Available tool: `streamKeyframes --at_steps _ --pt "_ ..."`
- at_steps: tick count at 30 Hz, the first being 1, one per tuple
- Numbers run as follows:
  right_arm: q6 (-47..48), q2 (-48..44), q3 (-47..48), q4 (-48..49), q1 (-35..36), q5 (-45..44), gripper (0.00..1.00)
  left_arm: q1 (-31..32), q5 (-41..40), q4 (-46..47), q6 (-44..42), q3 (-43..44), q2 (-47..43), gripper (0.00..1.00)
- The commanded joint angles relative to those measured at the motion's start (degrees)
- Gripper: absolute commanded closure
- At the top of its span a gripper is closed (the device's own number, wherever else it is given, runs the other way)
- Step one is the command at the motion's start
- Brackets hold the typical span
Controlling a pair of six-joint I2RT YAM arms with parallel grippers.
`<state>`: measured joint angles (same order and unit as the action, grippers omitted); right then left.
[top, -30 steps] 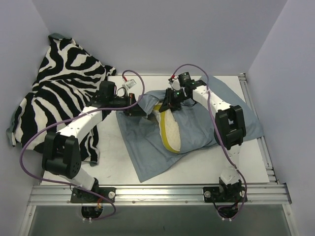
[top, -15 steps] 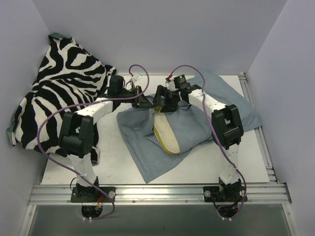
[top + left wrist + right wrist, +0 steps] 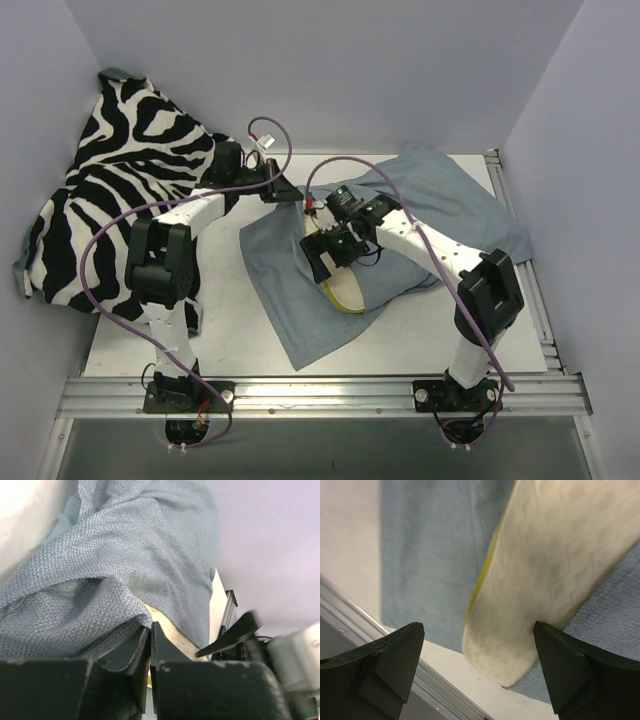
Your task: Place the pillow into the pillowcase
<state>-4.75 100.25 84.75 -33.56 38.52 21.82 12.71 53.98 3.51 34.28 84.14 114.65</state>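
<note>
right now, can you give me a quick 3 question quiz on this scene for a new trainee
1. True or false: the right hand is open and grips nothing.
2. What is the left hand pinching? A the pillow; B the pillowcase; C nothing.
3. Fill in: the pillow's edge is ____ in colour.
Key: 1 true; 2 B; 3 yellow.
</note>
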Motion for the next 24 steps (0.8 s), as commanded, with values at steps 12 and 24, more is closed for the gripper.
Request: streamKeyframes --at_steps 12,24 --pt "5.1 12.4 0.8 -5.6 -4.7 -2.5 0.99 -5.2 -1.2 -5.2 -10.2 -5.1 -12.2 0.43" --pt "-27.1 6.9 -4.6 21.0 -17.6 45.2 1.00 1.0 -17.1 -16.7 -32.7 -29.4 -35.7 0.33"
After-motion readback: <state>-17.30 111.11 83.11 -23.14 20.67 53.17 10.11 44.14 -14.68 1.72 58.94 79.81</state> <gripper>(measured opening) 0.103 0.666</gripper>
